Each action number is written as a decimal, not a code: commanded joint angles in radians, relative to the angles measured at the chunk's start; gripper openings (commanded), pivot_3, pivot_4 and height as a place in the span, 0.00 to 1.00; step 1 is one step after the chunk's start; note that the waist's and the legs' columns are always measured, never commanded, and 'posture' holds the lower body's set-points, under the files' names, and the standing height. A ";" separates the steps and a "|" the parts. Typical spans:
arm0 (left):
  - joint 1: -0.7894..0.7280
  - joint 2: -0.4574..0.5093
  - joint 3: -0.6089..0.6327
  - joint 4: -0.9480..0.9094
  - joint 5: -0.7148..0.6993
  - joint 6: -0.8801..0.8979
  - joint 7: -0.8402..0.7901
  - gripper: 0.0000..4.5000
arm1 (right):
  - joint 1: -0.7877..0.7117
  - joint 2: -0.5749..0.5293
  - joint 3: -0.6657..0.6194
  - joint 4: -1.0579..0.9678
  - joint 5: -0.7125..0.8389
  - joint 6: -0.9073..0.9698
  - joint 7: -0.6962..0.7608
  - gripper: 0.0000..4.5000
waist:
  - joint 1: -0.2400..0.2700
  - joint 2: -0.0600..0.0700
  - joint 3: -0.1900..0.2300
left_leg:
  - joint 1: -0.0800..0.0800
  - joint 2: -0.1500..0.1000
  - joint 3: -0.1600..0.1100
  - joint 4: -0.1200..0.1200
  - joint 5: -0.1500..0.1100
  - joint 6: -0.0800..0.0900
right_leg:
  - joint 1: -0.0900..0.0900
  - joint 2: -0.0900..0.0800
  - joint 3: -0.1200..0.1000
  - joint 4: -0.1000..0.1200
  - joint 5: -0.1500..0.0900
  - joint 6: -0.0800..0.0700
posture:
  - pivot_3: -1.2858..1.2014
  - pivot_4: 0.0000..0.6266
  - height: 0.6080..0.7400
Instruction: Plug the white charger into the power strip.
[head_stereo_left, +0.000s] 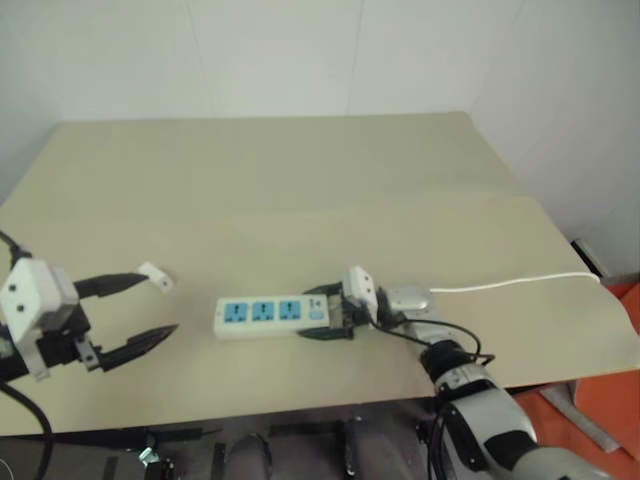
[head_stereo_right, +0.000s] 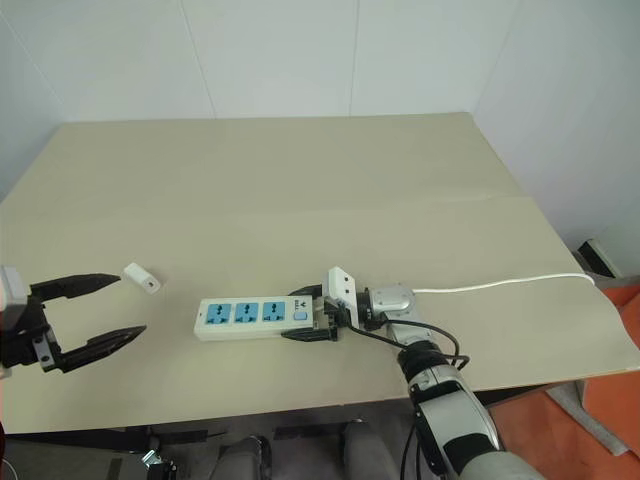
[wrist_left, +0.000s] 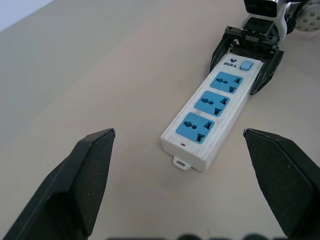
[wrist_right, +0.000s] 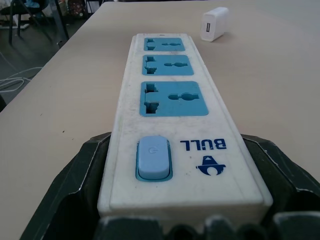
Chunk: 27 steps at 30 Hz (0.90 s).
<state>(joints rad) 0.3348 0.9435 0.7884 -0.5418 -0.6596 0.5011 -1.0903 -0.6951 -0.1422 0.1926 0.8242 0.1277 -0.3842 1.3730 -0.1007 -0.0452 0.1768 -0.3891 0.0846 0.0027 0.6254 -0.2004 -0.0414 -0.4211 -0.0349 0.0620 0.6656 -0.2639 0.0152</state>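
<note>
Fingers (wrist_right: 85, 180) of the right hand (head_stereo_left: 330, 312) sit on either side of the switch end of the power strip (head_stereo_left: 272, 315), pressed against its two long edges, so this hand is closed on the strip and looks to be steadying it on the desk (head_stereo_left: 300, 190). From that hand outward, the strip lies flat with its three blue socket faces up and all three bare; nothing is plugged in. Its thin white cord (head_stereo_left: 520, 283) runs off past the right hand toward the right edge of the desk. The left hand (head_stereo_left: 135, 315) hovers over the left part of the desk, its two black fingers spread wide and holding nothing, pointing toward the free end of the strip. The white charger (head_stereo_left: 156, 276) lies on the desk just beyond the tip of the upper left finger, near the hand but, as far as I can tell, not between the fingers, and well short of the strip's nearest socket; I cannot tell whether that fingertip touches it. By my reading, only the bracing of the strip is done. Left to do: take up the charger with the left hand, turn its prongs down, line it over a socket and push it home.
</note>
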 joint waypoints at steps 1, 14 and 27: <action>0.000 0.026 0.036 0.005 0.016 -0.010 -0.019 1.00 | -0.014 0.019 0.023 0.029 -0.018 -0.032 0.009 0.76 | 0.000 0.000 0.000 | 0.000 0.000 0.000 0.000 0.000 0.000 | 0.000 0.000 0.000 0.000 0.000 0.000 | 0.52 0.24 1.00; -0.275 0.347 -0.198 0.384 0.223 -0.240 -0.204 1.00 | -0.051 0.037 0.006 0.108 -0.042 -0.063 -0.020 0.76 | 0.000 -0.001 -0.001 | 0.003 0.002 0.000 0.000 0.000 0.000 | 0.001 0.005 0.004 0.000 0.001 0.001 | 0.52 0.24 1.00; -1.362 0.303 -1.128 1.166 0.693 -0.910 -0.524 1.00 | -0.053 0.050 0.000 0.119 -0.054 -0.062 -0.049 0.76 | 0.001 -0.003 -0.002 | 0.003 0.003 0.000 0.001 0.000 0.000 | -0.001 0.011 0.007 0.002 0.003 0.000 | 0.52 0.24 1.00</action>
<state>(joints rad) -0.9707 1.2437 -0.2879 0.5494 -0.0105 -0.3166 -1.6097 -0.7594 -0.1093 0.1815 0.9413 0.0838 -0.4506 1.3454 -0.0998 -0.0482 0.1749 -0.3864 0.0880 0.0024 0.6270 -0.2002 -0.0412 -0.4216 -0.0240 0.0691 0.6677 -0.2605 0.0155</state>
